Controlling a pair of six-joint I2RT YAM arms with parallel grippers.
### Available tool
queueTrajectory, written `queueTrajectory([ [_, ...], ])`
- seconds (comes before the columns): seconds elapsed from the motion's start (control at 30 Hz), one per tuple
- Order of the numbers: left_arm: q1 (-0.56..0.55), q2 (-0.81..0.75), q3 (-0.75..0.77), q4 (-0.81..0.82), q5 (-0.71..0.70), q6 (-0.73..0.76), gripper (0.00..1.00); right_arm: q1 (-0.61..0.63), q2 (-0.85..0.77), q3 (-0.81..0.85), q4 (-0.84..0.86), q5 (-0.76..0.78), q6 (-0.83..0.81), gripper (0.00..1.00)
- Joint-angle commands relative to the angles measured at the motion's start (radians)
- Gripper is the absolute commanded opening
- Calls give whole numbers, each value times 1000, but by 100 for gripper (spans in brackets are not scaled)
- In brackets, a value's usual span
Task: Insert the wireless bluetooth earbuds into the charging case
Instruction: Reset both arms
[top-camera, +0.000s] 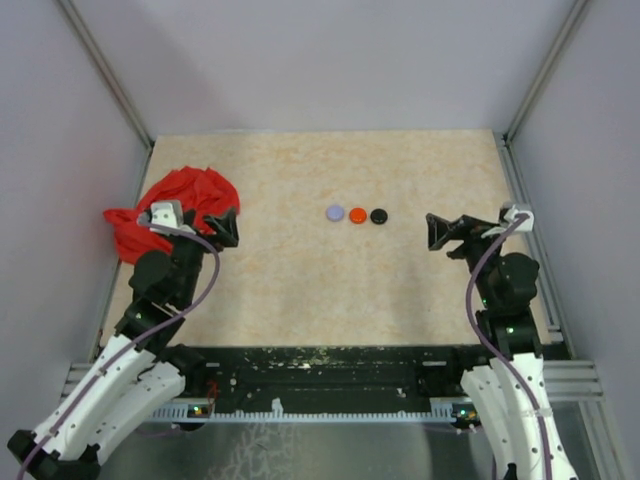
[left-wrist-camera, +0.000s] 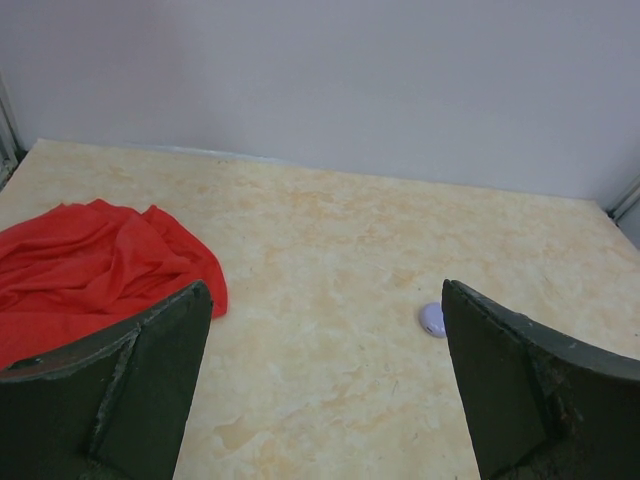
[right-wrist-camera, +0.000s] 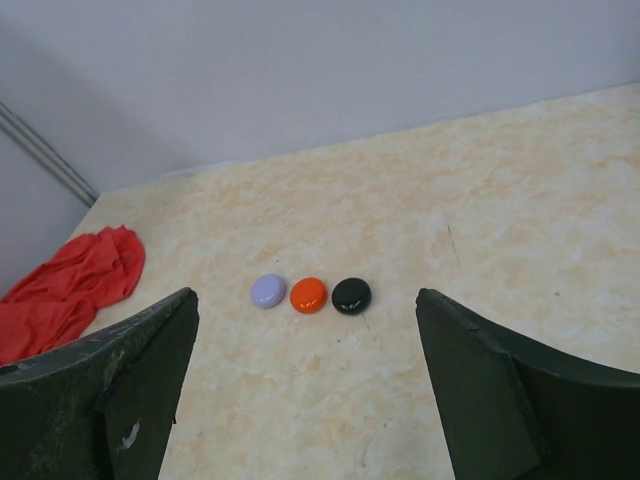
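Where the table (top-camera: 320, 300) meets the left wall, a red cloth (top-camera: 185, 195) lies crumpled in a loose heap. The left gripper (top-camera: 226, 226) hangs at the cloth's right edge; it does not touch the fabric. Its jaws stand wide apart with nothing between them. The left wrist view confirms this, showing only tabletop and the distant lavender disc in the gap, with the cloth behind the left finger.

Near the middle of the table, three small round discs lie flat in a short row. From left to right they are a lavender disc (top-camera: 335, 213), an orange disc (top-camera: 358, 215) and a black disc (top-camera: 378, 215). The lavender and orange discs sit almost touching, and the black disc lies just beside the orange one. All three are well apart from both arms.

The earbuds are too small to make out in any view, so their position cannot be stated. Which item serves as the charging case cannot be told either.

At the right, the right gripper (top-camera: 437, 232) points toward the row, jaws spread wide and empty. In its wrist view the three discs lie on the table between the fingers, well ahead of them.
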Motion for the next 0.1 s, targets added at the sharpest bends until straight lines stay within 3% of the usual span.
queueTrajectory([
  [0.0, -2, 0, -10, 24, 25, 8, 100, -6, -10, -5, 27, 5, -20, 90],
  [0.07, -1, 5, -8, 24, 28, 8, 100, -5, -7, -2, 25, 8, -21, 90],
])
